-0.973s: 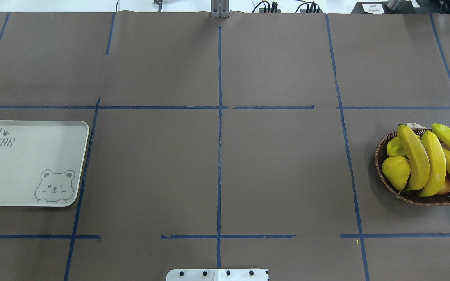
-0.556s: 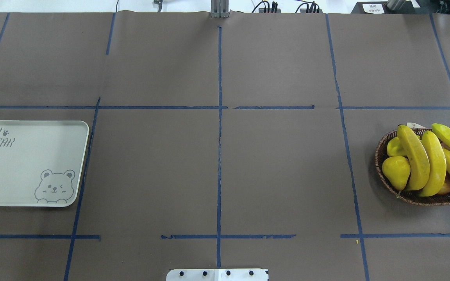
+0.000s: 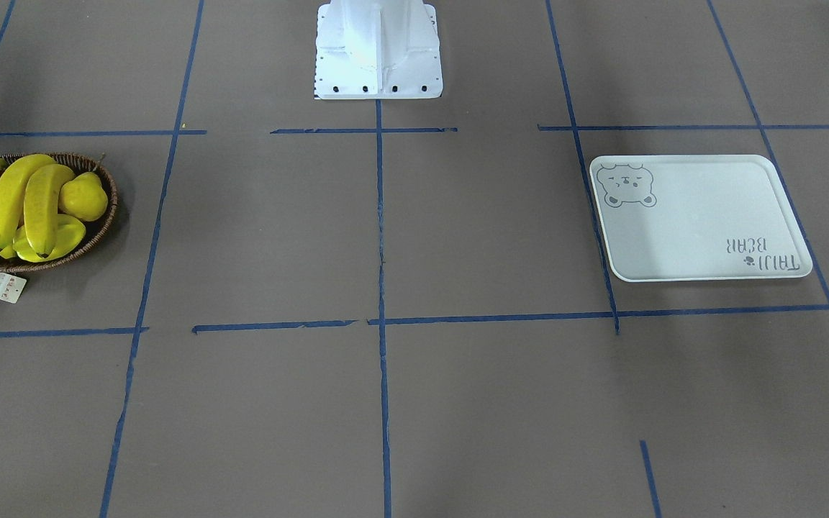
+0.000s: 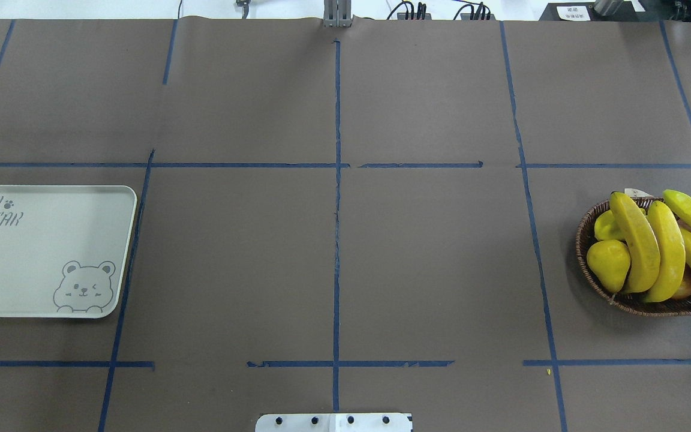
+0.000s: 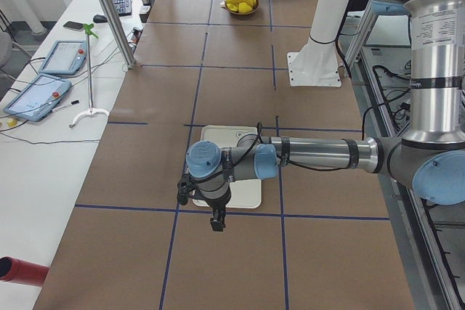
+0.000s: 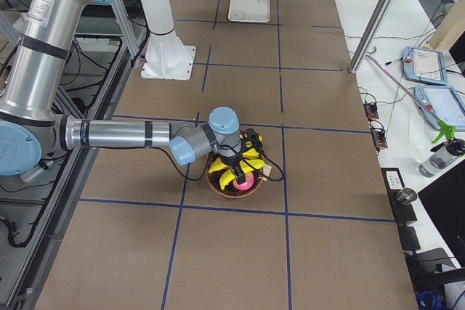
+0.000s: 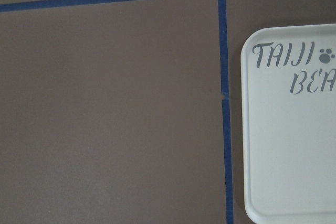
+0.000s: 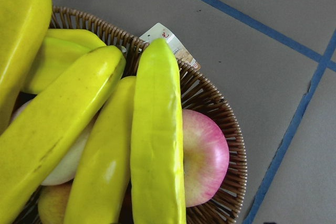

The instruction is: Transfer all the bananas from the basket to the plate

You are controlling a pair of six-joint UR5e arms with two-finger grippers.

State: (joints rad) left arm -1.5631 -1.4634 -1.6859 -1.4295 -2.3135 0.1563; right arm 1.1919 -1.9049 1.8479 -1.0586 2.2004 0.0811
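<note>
No movement noted in the overhead view against the two earlier frames: basket, fruit and tray lie exactly as they did.

Findings. The four long, curved, glossy yellow plastic-looking bananas (image 4: 639,246) all lie side by side in the shallow oval dark-brown wicker basket (image 4: 639,308) at the table's right end. They rest over a round yellow pear (image 4: 608,264) and a pink-and-yellow apple (image 8: 206,156). A small paper tag (image 3: 1,286) hangs off the basket's rim. The pale grey-white rectangular plate with the bear drawing and "TAIJI BEAR" lettering (image 4: 39,264) sits at the left end, well apart from the basket, with nothing on it.

The right gripper (image 6: 237,170) hangs directly above the basket, and its wrist camera looks close down on the bananas. The left gripper (image 5: 216,221) hangs just off the plate's edge. Both show only in the side views, so I cannot tell how far either is open. Neither appears to carry anything.

Assessment. The task is at its first step, the approach to the first banana, with none transferred. The next move calls for the right gripper to descend on the topmost banana, jaws set across its width near mid-length. A clean lift is needed so that the neighbouring bananas and the round fruit beneath are not dragged along.
</note>
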